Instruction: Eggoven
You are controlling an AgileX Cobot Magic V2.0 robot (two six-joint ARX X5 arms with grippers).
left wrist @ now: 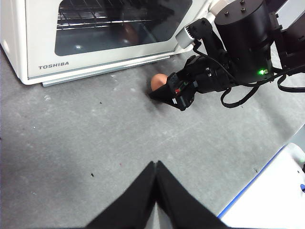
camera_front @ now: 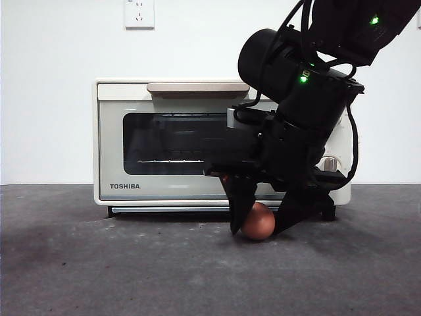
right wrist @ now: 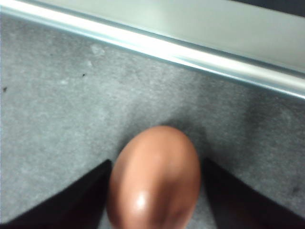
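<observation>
A grey table (camera_front: pixel 99 263), flecked with small dark specks, runs back to a plain white wall (camera_front: pixel 46 99). A white socket (camera_front: pixel 139 13) sits high on that wall.

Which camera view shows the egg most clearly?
The right wrist view: the egg is at its bottom middle, between the right claw's jaws. The front view shows it partly hidden; the left wrist view shows only a small part.

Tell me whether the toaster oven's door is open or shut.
Shut. The door stands flush and upright against the oven, handle at the top, and the egg lies outside on the table.
</observation>
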